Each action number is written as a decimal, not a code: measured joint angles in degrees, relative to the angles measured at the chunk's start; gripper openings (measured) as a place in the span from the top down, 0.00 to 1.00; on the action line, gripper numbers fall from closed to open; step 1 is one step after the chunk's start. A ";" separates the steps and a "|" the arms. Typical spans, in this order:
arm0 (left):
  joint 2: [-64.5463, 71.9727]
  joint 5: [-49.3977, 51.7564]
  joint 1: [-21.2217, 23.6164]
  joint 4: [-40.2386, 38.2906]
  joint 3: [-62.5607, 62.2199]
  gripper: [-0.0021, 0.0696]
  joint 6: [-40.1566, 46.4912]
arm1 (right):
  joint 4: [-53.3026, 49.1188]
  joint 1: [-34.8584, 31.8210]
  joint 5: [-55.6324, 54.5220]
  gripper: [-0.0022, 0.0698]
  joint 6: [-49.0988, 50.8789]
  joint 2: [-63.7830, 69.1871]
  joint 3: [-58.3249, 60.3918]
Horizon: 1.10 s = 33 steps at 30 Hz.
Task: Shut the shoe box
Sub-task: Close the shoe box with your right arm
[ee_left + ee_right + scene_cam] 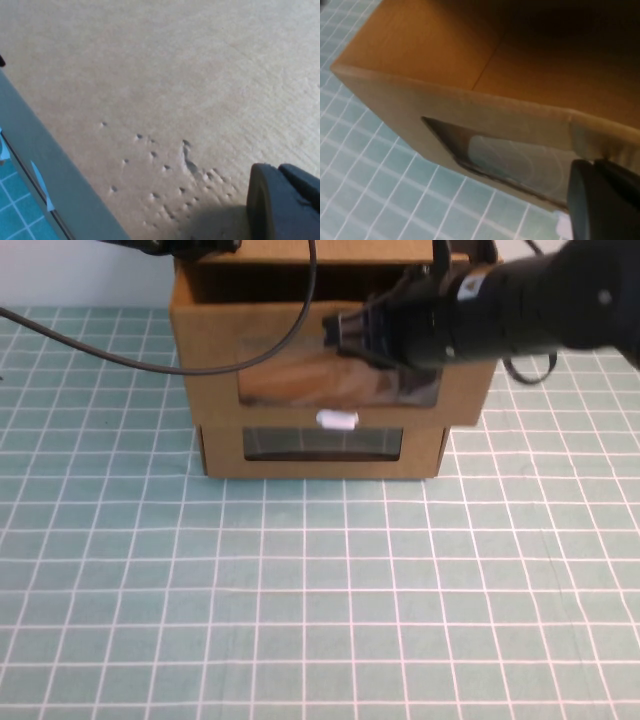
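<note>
Two boxes stacked on the bench (300, 600), toward its far edge. The shoe box (300, 330) is the upper one, sitting on the lower box (225, 455), and its drawer front sticks out forward past the lower box's front. Its tab (337, 420) is on that front, right above the lower box's window (322, 443). The right gripper (345, 332) comes in from the shoe box's right, at the front's top edge. The left gripper (282, 200) is on top of the shoe box, toward the back. A cable (200, 365) drapes across the shoe box's left front.
</note>
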 joint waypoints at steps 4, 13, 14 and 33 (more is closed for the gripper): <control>0.00 0.00 0.00 0.00 0.00 0.98 0.00 | 0.41 -2.22 1.28 0.99 -0.16 4.38 -5.60; 0.00 -0.10 0.00 0.00 0.00 0.98 0.00 | 2.75 -2.92 2.53 0.99 -2.91 8.98 -11.12; 0.00 -0.10 0.00 0.00 0.00 0.98 0.00 | 2.90 -2.92 1.82 0.99 -3.03 9.14 -11.17; 0.00 -0.25 0.00 0.00 0.00 0.98 0.00 | 5.76 -2.92 -4.03 0.99 -3.29 13.31 -11.65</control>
